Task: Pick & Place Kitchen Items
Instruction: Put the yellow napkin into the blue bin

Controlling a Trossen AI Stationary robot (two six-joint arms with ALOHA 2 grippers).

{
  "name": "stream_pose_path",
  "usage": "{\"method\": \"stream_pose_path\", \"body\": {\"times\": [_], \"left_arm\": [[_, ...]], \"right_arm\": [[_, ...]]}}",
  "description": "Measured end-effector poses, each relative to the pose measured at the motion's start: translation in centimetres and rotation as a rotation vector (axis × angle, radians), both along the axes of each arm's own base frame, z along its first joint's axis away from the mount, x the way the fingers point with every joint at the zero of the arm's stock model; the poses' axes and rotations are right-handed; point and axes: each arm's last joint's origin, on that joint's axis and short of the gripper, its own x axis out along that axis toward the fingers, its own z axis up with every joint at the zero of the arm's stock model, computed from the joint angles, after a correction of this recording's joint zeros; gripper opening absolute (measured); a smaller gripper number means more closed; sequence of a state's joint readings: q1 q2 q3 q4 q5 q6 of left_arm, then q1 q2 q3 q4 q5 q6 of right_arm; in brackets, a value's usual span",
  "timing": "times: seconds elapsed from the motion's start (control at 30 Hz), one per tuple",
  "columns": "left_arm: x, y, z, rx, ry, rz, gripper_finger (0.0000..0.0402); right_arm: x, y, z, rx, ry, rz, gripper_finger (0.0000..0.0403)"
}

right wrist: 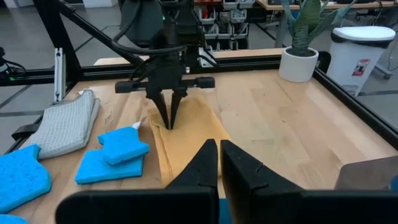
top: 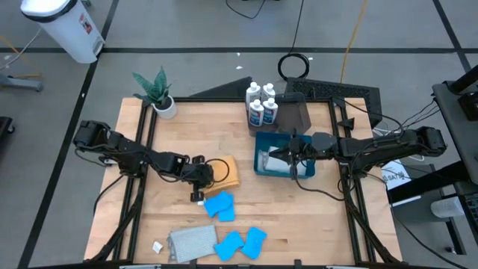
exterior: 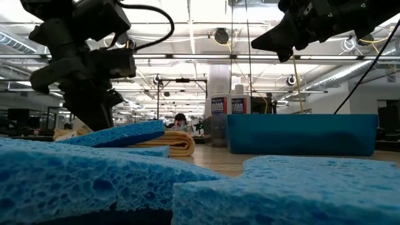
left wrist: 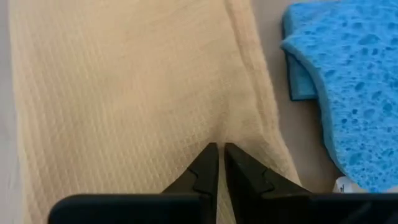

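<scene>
A folded orange cloth (top: 226,173) lies flat on the table's middle, and my left gripper (right wrist: 169,124) stands on its left end, shut on it. My right gripper (top: 287,153) hangs shut with nothing in it above the blue bin (top: 306,172). Blue sponges (top: 219,206) lie just near of the cloth, two stacked, and others (top: 243,243) lie by the near edge beside a grey cloth (top: 193,243). Several white bottles (top: 261,104) stand upright at the far edge. My left gripper comes steeply from above onto the orange cloth's top layer (left wrist: 219,134) near its left end. The fingertips (left wrist: 208,155) are closed together there, and a crease runs away from them. The cloth lies flat on the table, not lifted.
A potted plant (top: 158,96) stands at the far left corner. A dark grey bin stands behind the blue bin, with the bottles in it. Something pale lies inside the blue bin (top: 269,158). Bare wood shows on the table's left part and between cloth and bin.
</scene>
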State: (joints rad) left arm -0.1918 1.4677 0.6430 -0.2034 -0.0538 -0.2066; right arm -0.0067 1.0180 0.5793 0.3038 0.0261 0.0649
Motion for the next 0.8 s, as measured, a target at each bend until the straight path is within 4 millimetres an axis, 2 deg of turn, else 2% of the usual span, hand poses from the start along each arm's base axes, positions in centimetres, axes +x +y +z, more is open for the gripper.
{"method": "stream_pose_path", "body": {"times": [0.23,0.47,0.6,0.8], "left_arm": [[0.0,-0.3,0.3,0.013,-0.01,-0.03,0.0035],[2.5,-0.5,3.9,0.069,-0.122,-0.043,0.0045],[4.0,0.2,6.5,0.167,-0.174,-0.01,0.0099],[5.4,3.4,9.0,0.191,-0.183,0.082,0.0219]], "right_arm": [[0.0,0.0,0.0,-0.001,-0.001,0.0,0.0004],[0.0,0.0,0.1,-0.002,-0.006,0.0,0.0004],[0.0,0.0,0.1,-0.001,-0.006,0.0,0.0004],[0.0,0.0,0.1,-0.018,-0.006,0.004,0.0004]]}}
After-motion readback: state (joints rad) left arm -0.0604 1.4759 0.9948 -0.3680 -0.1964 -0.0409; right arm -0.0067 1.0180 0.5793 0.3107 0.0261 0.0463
